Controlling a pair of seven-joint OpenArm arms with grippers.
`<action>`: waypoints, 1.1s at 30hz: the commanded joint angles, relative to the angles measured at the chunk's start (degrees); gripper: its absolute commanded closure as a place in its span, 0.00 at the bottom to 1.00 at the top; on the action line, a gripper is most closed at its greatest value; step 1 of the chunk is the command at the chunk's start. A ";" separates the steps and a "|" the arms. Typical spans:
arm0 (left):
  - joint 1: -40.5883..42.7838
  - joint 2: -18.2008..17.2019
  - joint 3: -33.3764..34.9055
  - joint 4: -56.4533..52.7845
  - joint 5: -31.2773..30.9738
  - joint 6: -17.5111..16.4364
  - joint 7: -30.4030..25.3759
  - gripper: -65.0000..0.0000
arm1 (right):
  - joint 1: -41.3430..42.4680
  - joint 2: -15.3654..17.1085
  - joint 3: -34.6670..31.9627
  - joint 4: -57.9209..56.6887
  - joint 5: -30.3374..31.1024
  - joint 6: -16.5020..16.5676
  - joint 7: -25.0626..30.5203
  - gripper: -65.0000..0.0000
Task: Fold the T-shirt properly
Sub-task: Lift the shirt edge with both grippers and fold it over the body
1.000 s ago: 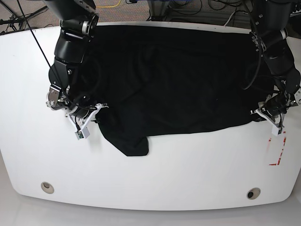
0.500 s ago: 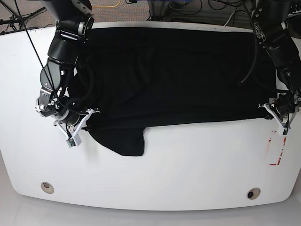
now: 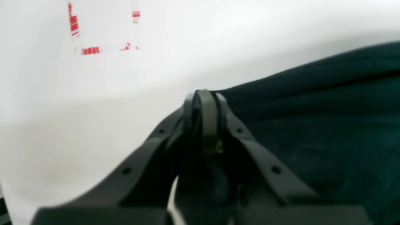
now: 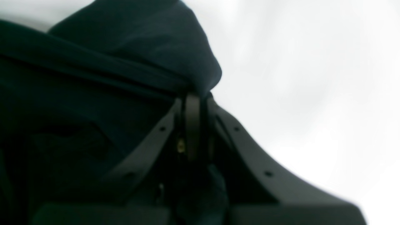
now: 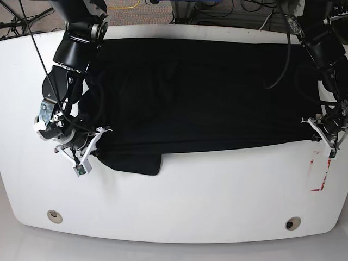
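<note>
Item: black T-shirt (image 5: 201, 92), spread across the table's (image 5: 179, 201) far half, soft, light, limp; I hold its near corners, left gripper (image 5: 324, 129) and right gripper (image 5: 93, 145) clamped on cloth.

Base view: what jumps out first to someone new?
A big black T-shirt stretched wide across the far half of the white table, one sleeve hanging below its near edge on the view's left. At each end a gripper is shut on the cloth: the right gripper on the view's left, the left gripper on its right, near red markings.
</note>
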 commanded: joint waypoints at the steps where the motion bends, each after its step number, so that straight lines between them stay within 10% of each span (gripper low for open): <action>1: 0.13 -1.57 -0.28 3.68 0.28 0.21 -0.91 1.00 | -0.38 0.79 0.32 5.65 -0.44 -0.12 -0.97 1.00; 33: 17.10 -1.84 -6.08 15.73 0.54 0.21 -0.91 1.00 | -25.88 0.61 3.23 24.02 7.47 -0.12 -4.84 1.00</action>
